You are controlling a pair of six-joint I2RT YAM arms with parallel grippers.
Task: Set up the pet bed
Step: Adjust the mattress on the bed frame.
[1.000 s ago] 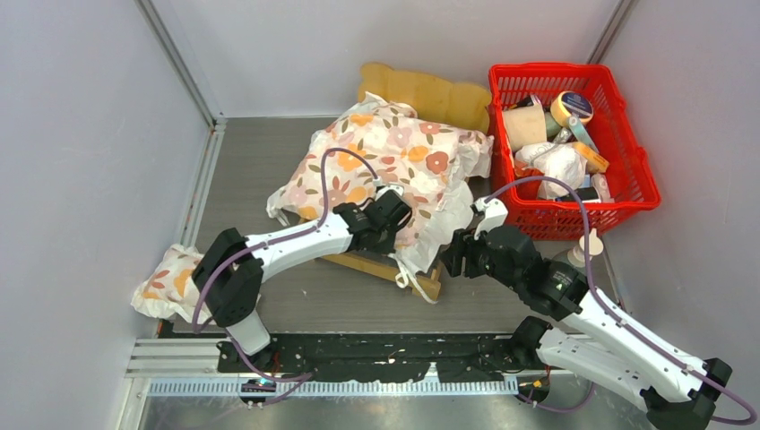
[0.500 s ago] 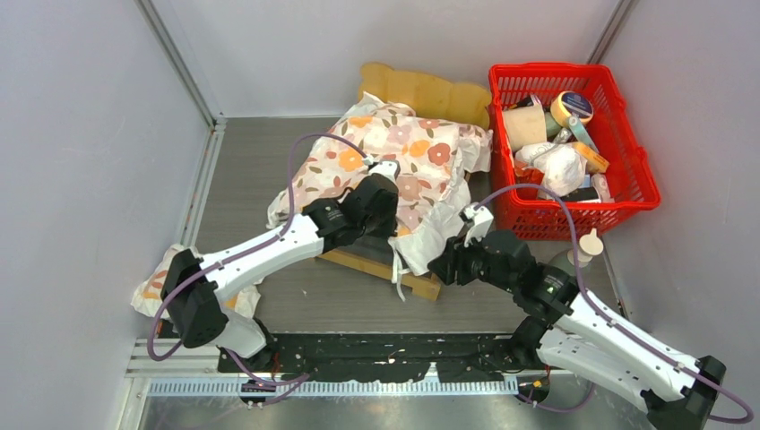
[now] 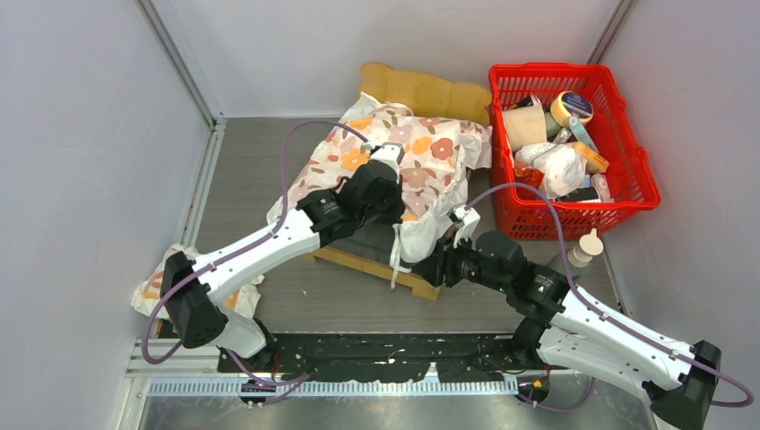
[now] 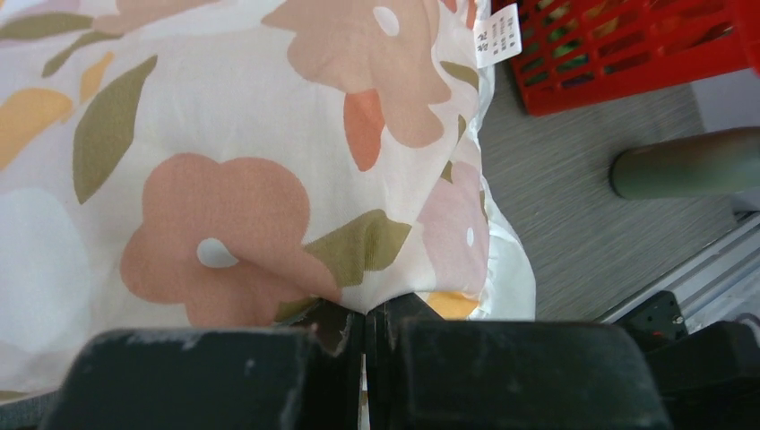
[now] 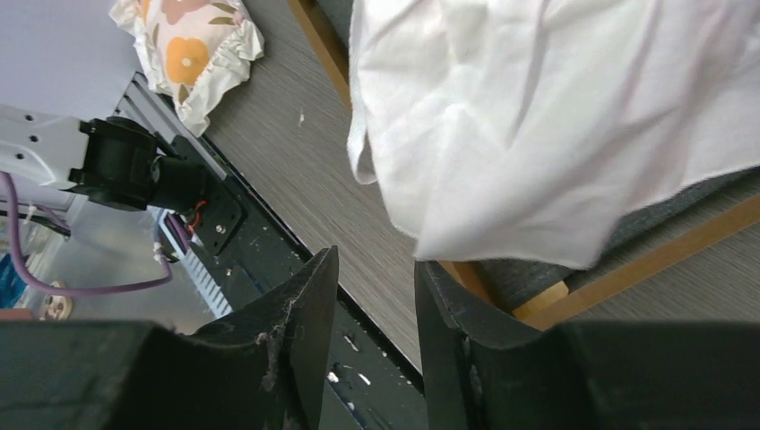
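The pet bed (image 3: 374, 266) lies in the middle of the table, its scalloped headboard (image 3: 425, 91) to the rear and some dark grey surface showing at the near side. A white floral cushion (image 3: 408, 159) is draped over it. My left gripper (image 3: 385, 193) sits on top of the cushion, shut on a pinch of floral fabric (image 4: 269, 179) between its fingertips (image 4: 345, 322). My right gripper (image 3: 430, 268) is at the bed's near right corner, open with nothing between its fingers, just under the cushion's hanging white underside (image 5: 538, 116). The wooden corner (image 5: 540, 302) shows beside its right finger.
A red basket (image 3: 627, 166) full of items stands at the back right, also in the left wrist view as the red basket (image 4: 618, 54). A small bottle (image 3: 587, 246) stands near it. A small floral pillow (image 3: 166, 282) lies at the near left, by the left arm's base.
My left gripper has moved away toward the headboard, dragging the cushion fabric with it. My right gripper has slid left to the bed's near corner, its jaws narrowing.
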